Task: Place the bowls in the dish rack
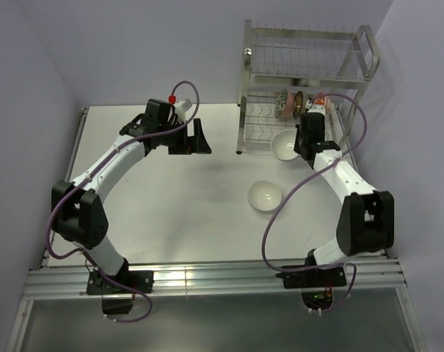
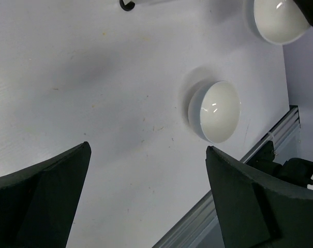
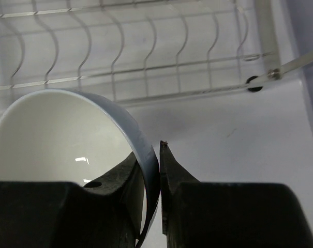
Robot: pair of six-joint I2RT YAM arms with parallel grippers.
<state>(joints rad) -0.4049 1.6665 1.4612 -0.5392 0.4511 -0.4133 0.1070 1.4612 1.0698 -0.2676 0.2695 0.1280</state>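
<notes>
- Bowls, top view: lone white bowl (image 1: pixel 266 195) sits upright on the tabletop (image 1: pixel 155 191), right of centre. The held white bowl (image 1: pixel 284 144) is just in front of the dish rack (image 1: pixel 306 66), its rim in the right jaws. Patterned bowls (image 1: pixel 288 105) stand on edge in the rack's lower tier, partly hidden by the right arm (image 1: pixel 339 172).
- Same view: left jaws spread wide, empty, over bare tabletop left of the rack.
- Left wrist: left jaws far apart at the bottom corners, nothing between. Lone white bowl (image 2: pixel 215 111) lies beyond them; held white bowl (image 2: pixel 280 20) at top right.
- Right wrist: right jaws pinched on the held white bowl (image 3: pixel 58 139), one side inside the rim, one outside. Dish rack (image 3: pixel 146 62) wires close behind.
</notes>
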